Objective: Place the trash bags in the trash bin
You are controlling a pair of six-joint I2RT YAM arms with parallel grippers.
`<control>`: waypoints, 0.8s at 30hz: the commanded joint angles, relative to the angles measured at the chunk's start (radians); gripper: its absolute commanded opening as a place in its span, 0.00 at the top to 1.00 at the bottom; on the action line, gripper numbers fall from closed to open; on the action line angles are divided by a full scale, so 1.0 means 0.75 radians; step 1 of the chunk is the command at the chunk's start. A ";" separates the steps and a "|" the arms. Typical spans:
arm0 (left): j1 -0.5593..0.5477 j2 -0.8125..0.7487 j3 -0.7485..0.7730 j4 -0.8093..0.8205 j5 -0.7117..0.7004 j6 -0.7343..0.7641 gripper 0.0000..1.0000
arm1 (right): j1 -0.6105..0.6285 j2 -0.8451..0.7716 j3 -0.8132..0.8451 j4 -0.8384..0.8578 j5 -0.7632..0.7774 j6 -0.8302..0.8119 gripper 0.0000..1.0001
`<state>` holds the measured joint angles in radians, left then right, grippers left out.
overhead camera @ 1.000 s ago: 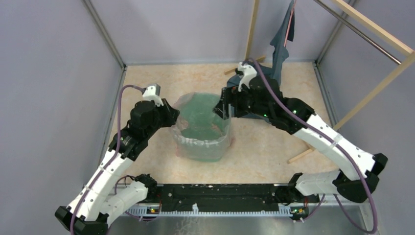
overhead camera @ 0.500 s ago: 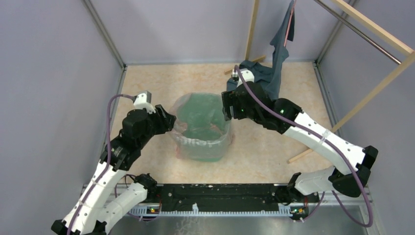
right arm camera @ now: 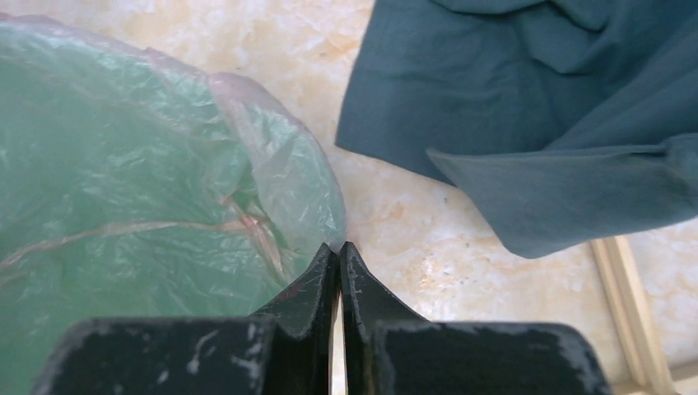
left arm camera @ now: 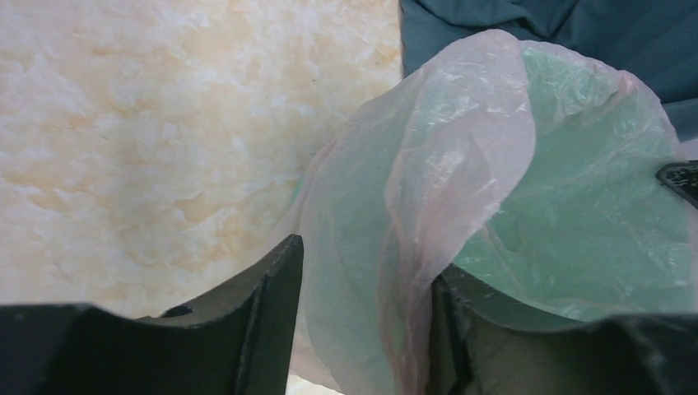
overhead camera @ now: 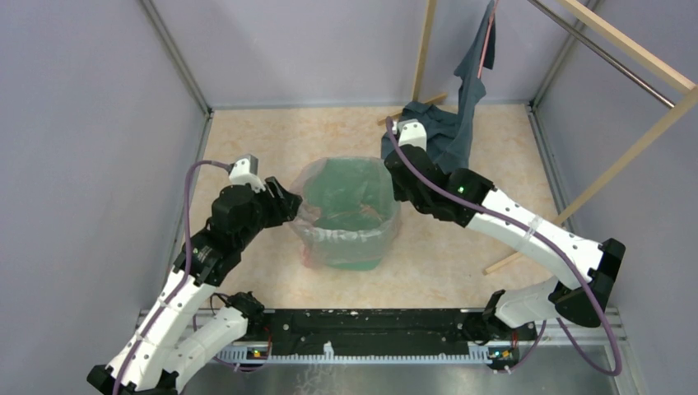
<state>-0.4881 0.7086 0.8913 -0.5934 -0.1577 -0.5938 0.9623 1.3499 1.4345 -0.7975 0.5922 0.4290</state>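
With the trash bag (overhead camera: 346, 193) lining the trash bin (overhead camera: 350, 262) on the worktop (overhead camera: 247, 140), left claw (left arm camera: 362, 271) spread astride its rim film, right claw (right arm camera: 339, 251) pressed together at its edge, we risk tearing film or tipping the bin.

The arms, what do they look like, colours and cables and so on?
Both the left arm and right arm have white shells with black joints, and a purple cable runs along each. The fingers are black and scuffed. A green light glows on the right arm.
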 commanded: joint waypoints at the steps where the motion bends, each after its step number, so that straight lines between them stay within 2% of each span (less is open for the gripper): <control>1: 0.011 -0.037 -0.037 0.028 0.030 -0.076 0.41 | -0.013 -0.059 0.029 -0.131 0.265 -0.067 1.00; 5: 0.011 -0.021 0.076 -0.068 0.017 -0.061 0.39 | -0.013 -0.094 -0.008 -0.089 0.210 -0.110 1.00; 6: 0.012 -0.030 0.102 -0.072 0.020 -0.058 0.37 | -0.014 -0.105 -0.017 -0.080 0.186 -0.111 0.96; 9: 0.011 -0.063 0.166 -0.046 0.082 -0.060 0.30 | -0.014 -0.120 -0.020 -0.072 0.123 -0.105 0.76; 13: 0.011 -0.046 0.287 -0.037 0.186 -0.061 0.14 | -0.014 -0.114 0.071 -0.128 0.063 -0.109 0.50; 16: 0.011 -0.010 0.365 -0.101 0.161 -0.008 0.07 | -0.013 -0.091 0.210 -0.207 0.059 -0.133 0.38; 20: 0.010 -0.018 0.404 -0.148 0.114 0.043 0.03 | 0.010 -0.031 0.384 -0.258 -0.033 -0.172 0.32; 22: 0.011 -0.036 0.405 -0.145 0.108 0.051 0.01 | 0.014 0.017 0.417 -0.223 -0.206 -0.186 0.33; 24: 0.011 -0.053 0.395 -0.128 0.117 0.056 0.01 | 0.017 0.077 0.400 -0.155 -0.448 -0.171 0.38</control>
<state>-0.4831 0.6830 1.1713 -0.6788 -0.0677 -0.5907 0.9627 1.3273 1.7111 -0.9577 0.5446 0.3202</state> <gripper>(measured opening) 0.983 0.658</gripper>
